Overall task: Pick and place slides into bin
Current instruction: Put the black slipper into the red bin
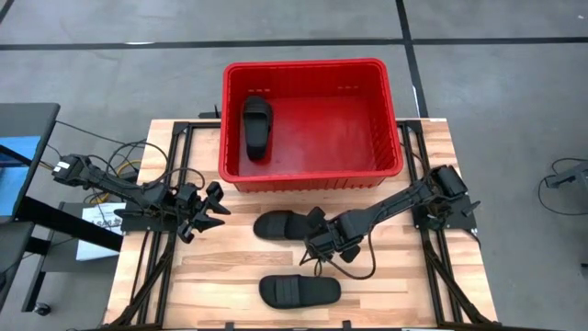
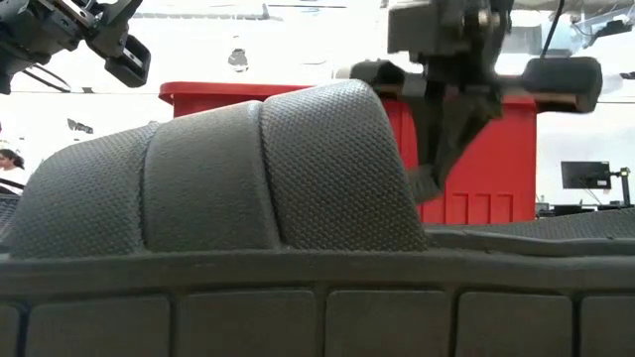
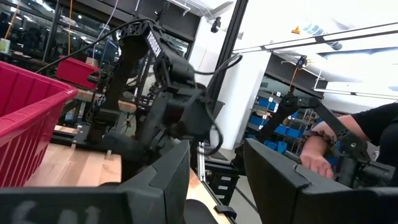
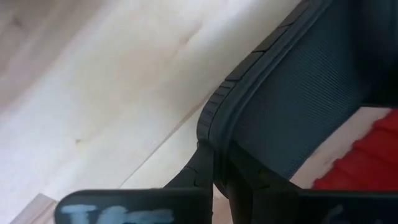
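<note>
The red bin (image 1: pixel 312 175) stands at the table's far middle. One black slide (image 1: pixel 256 126) lies flat on the bin's floor at its left. A second slide (image 1: pixel 283 225) is being lifted from the table in front of the bin. A third (image 1: pixel 299 291) lies near the front edge and fills the low view (image 2: pixel 248 178). A fourth slide does not show. My right gripper (image 1: pixel 318 242) is at the second slide's right end, shut on it. My left gripper (image 1: pixel 208 212) is open and empty above the table to the left (image 3: pixel 214 180). My right gripper has the rim of the second slide's sole (image 4: pixel 214 118) between its two fingers (image 4: pixel 199 171), at the slide's right end. The fingers come from above and from the right, slanting down. The slide's right end is lifted off the table.
The arms' black frames run along both sides of the wooden table (image 1: pixel 230 267). Bare wood lies between the two loose slides and left of them. A person's hand (image 3: pixel 314 158) shows in the room beyond the table's right side.
</note>
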You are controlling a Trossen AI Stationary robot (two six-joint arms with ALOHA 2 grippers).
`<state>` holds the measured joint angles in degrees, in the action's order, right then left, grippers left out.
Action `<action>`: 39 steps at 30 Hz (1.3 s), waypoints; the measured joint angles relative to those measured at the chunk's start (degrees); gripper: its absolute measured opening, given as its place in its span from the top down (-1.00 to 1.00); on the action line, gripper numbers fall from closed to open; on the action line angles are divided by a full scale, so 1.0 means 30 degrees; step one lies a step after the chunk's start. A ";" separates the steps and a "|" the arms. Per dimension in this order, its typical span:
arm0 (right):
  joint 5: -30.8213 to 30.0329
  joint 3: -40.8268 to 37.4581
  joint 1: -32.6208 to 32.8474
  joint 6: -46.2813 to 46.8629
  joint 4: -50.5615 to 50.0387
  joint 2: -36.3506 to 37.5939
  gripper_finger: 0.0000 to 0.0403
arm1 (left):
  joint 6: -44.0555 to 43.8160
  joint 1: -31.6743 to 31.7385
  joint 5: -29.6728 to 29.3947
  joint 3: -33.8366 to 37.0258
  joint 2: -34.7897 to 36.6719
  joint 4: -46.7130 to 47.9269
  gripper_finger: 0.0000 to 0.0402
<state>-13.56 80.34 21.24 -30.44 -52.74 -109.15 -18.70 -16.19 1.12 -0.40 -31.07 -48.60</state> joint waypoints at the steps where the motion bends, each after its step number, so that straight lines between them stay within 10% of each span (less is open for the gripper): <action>1: 0.0000 0.0337 0.0050 0.0000 -0.0241 0.0007 0.98 | -0.0001 -0.0005 -0.0006 0.0000 -0.0007 0.0000 0.29; 39: -0.2084 1.2818 0.1296 0.3213 -1.2486 0.0066 0.98 | -0.0080 0.0001 0.0001 0.0006 -0.0002 0.0015 0.29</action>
<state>-19.81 118.79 25.12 -20.80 -90.20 -108.95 -18.94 -16.19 1.13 -0.39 -31.07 -48.56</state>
